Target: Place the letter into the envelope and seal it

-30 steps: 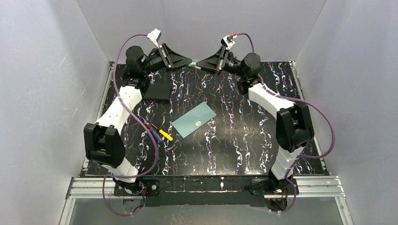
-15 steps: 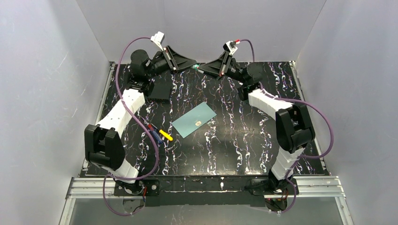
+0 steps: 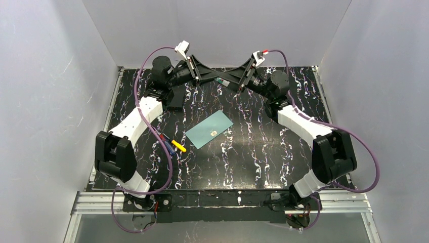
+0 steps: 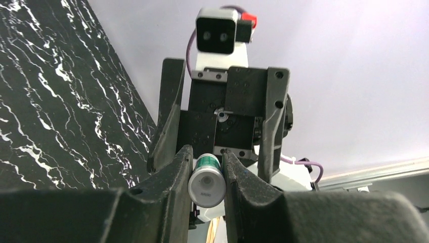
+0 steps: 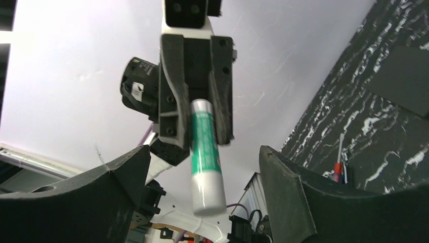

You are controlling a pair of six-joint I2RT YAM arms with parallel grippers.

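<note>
The teal envelope (image 3: 209,129) lies flat mid-table with a small pale spot on it. The letter is hidden in every view. High at the back, my left gripper (image 3: 221,80) (image 4: 206,163) is shut on a green-and-white glue stick (image 4: 206,181) (image 5: 205,157), held by its upper half. My right gripper (image 3: 216,76) (image 5: 202,185) faces it and stands open. The stick's white end hangs between the right fingers (image 5: 288,192) without touching them. The two grippers overlap in the top view.
A black box (image 3: 175,99) sits at the back left under the left arm. Red, blue and yellow screwdrivers (image 3: 172,145) lie left of the envelope. Grey walls close in the table on three sides.
The right gripper has opened. Both grippers have sunk and slid to the right and toward the front, and they now overlap around the glue stick. The envelope has not moved.
</note>
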